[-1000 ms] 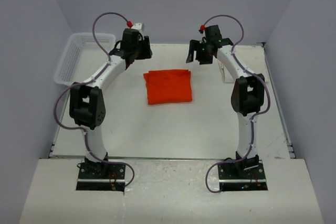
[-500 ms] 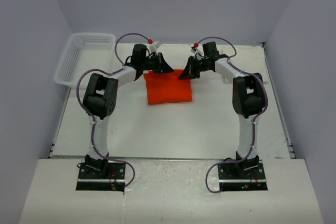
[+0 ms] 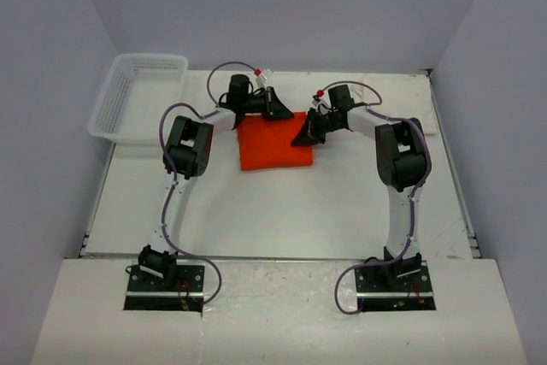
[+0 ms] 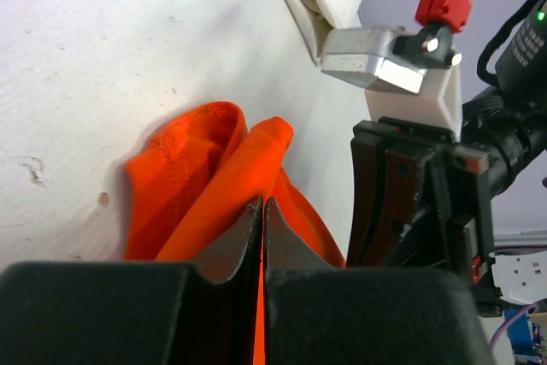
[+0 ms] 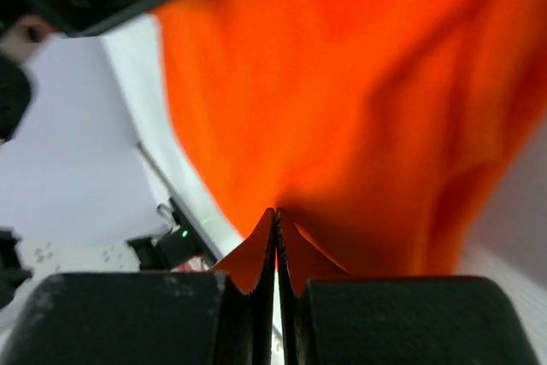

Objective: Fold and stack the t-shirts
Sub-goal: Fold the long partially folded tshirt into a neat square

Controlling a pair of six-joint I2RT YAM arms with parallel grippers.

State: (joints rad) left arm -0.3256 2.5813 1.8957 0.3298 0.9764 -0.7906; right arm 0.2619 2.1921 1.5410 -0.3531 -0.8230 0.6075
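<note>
1. The shirt (image 3: 272, 150), orange and folded, lies at the centre of the table (image 3: 256, 211).
2. The left gripper (image 3: 285, 114) has its jaws closed, pinching the shirt's far edge near its far right corner.
3. The right gripper (image 3: 301, 139) has its jaws closed, pinching the shirt's right edge.

OVERHEAD: a fixed camera above and behind the two arm bases looks down and forward across the white tabletop (image 3: 256, 211). From well back, it takes in both arms whole and the orange t-shirt (image 3: 269, 150). The left wrist camera sits close behind the left end effector (image 4: 262, 204), low along the tabletop, and faces the right end effector (image 4: 389, 194) across the cloth. The right wrist camera, just behind its own fingertips, is nearer yet, and orange cloth fills most of its view. All three views share the orange t-shirt.
</note>
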